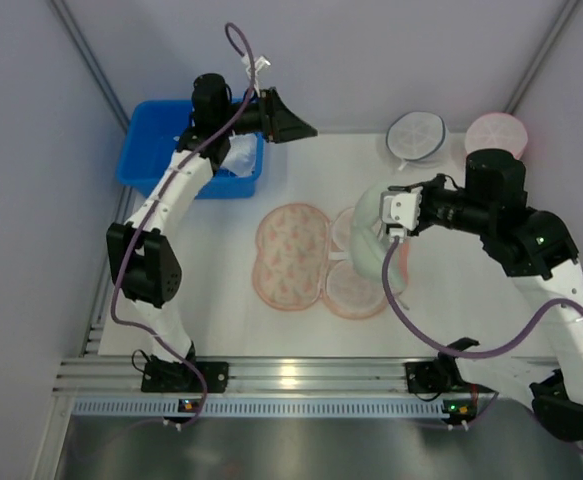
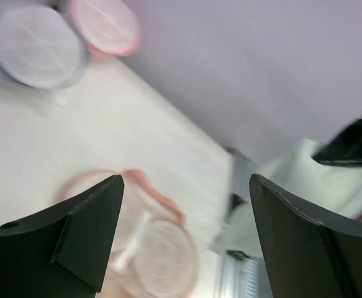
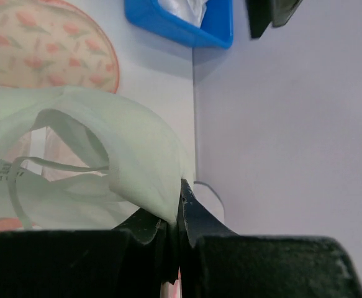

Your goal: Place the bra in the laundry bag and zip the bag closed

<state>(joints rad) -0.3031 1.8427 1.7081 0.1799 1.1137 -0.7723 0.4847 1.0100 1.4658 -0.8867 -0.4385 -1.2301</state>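
Observation:
The pale green bra hangs from my right gripper, which is shut on its edge just above the open laundry bag. The bag lies flat: its floral peach half is on the left, and its mesh-lined half is under the bra. In the right wrist view the bra is pinched at the gripper, with the floral half behind. My left gripper is open and empty, raised near the back by the blue bin. Its wrist view shows the blurred bag and the bra.
A blue bin holding white cloth stands at the back left. A round white mesh pouch and a round pink pouch lie at the back right. Grey walls enclose the table.

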